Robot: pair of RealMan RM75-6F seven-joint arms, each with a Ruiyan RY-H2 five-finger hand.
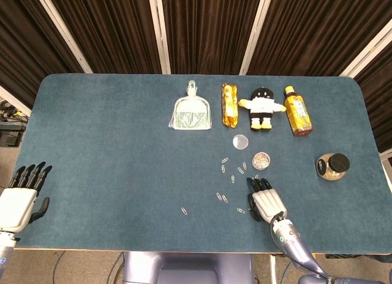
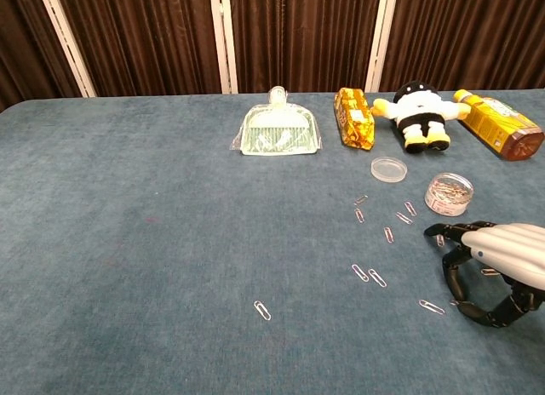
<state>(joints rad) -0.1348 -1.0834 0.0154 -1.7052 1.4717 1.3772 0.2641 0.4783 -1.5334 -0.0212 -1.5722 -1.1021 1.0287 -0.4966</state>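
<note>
- The right hand (image 2: 498,271) is low over the blue table (image 1: 98,143), near the front edge. Its fingers are curled down and a little apart, with a paper clip between the fingertips.
- Loose paper clips (image 2: 369,275) lie all around it. One clip (image 2: 431,306) is just beside the fingertips.
- The small round tub of clips (image 2: 449,193) sits just behind the hand, with its clear lid (image 2: 388,168) near it.
- Only the head view shows the left hand (image 1: 21,198). It is off the table's left corner, fingers straight and a little apart, holding nothing.
- The head view also shows a jar with a black lid (image 1: 332,166).
</note>
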